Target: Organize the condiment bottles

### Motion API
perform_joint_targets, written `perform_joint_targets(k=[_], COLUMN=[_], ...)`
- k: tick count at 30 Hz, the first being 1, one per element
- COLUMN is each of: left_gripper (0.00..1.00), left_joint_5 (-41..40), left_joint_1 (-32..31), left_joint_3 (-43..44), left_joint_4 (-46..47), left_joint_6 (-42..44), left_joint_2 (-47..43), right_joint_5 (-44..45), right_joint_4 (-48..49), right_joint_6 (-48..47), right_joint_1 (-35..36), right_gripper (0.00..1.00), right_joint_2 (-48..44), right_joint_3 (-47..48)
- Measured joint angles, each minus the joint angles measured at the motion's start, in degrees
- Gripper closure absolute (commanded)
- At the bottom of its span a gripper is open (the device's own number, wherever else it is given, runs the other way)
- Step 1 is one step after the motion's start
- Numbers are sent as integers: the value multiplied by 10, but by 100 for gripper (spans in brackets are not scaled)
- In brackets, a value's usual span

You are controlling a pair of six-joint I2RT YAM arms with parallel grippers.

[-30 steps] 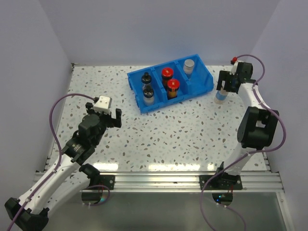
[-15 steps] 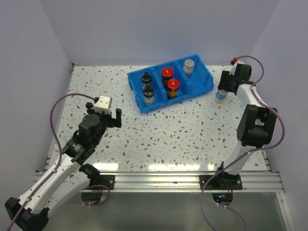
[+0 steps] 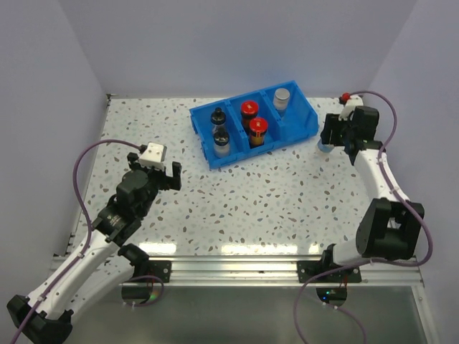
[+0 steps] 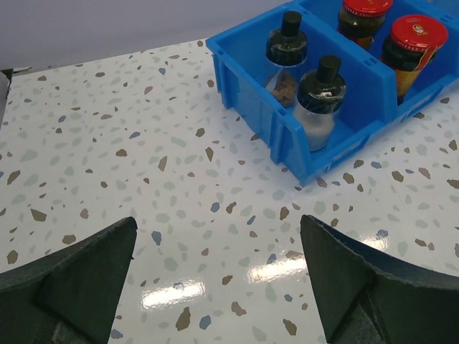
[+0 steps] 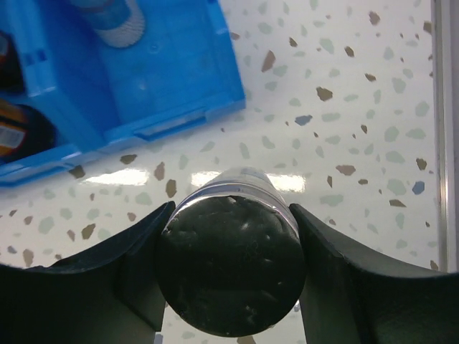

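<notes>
Looking down from above, we see the right fingers (image 5: 337,287) clenched around a clear jar (image 5: 229,269), just beside the right end of the blue bin (image 3: 203,137) and over the speckled table (image 3: 287,193). In the right wrist view that jar fills the gap between the two fingers, its dark round end facing the camera. We cannot tell which end it is, nor whether the jar touches the table. From above, only a pale bluish bit of it shows beside the arm. Inside the bin, the left compartment holds two black-capped jars (image 3: 217,115), one behind the other. The middle compartment holds two red-capped jars (image 3: 249,109) with dark contents. The right compartment holds a single silver-capped jar (image 3: 282,96), standing at its far end. All five stand upright. The left fingers (image 4: 72,279) are released and spread wide apart, hovering over the table well apart from the bin, on its near left side.
</notes>
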Motion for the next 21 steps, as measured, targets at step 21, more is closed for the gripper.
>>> perform_joint_targets(k=[21], left_gripper=[0], left_joint_5=[0], left_joint_1=[2], left_joint_3=[0], left_joint_4=[0], left_joint_6=[0], left_joint_2=[4], right_joint_5=[12], right_joint_4=[-21], right_joint_6=[-51], right_joint_1=[158], right_gripper=[100], right_joint_2=[94], right_joint_3=[184])
